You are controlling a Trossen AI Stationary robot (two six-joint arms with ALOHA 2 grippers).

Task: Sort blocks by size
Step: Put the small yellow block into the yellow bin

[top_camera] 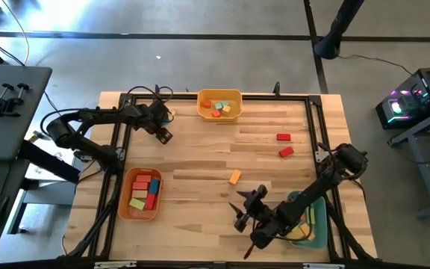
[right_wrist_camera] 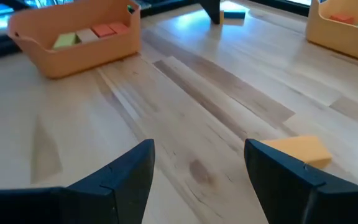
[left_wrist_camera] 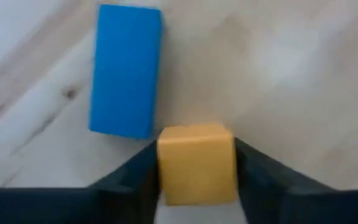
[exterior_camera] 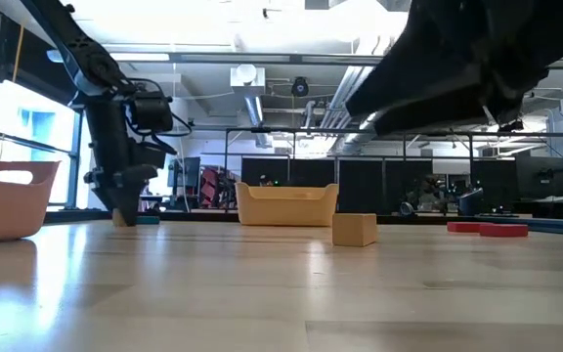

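Left gripper (left_wrist_camera: 196, 177) low at the table's far-left area, just left of the yellow bin (top_camera: 219, 96); fingers clamped on a small yellow-orange cube (left_wrist_camera: 196, 163), one dark finger on each side face. Touching the cube's corner lies a blue bar (left_wrist_camera: 125, 70), flat on the wood, long axis running away from the gripper along its line of sight. Right gripper (right_wrist_camera: 197, 171) hovers above the near-right part of the table, fingers (right_wrist_camera: 126, 168) spread wide with nothing between them. Just ahead of it, an orange block (top_camera: 234, 177) lies flat mid-table, long axis slightly tilted from the near-far line in the overhead view. Two red blocks (top_camera: 283, 137) lie on the right half, well apart from the orange one; the farther one lies crosswise, the nearer one (top_camera: 286, 152) slightly skewed. Yellow bin at the far edge holds small red, orange, blue and green pieces. Orange bin (top_camera: 124, 209) at near left holds longer red, yellow and green bars, mostly lying crosswise. Teal-green bin (top_camera: 322, 232) at near right sits partly under the right arm; contents hard to make out.
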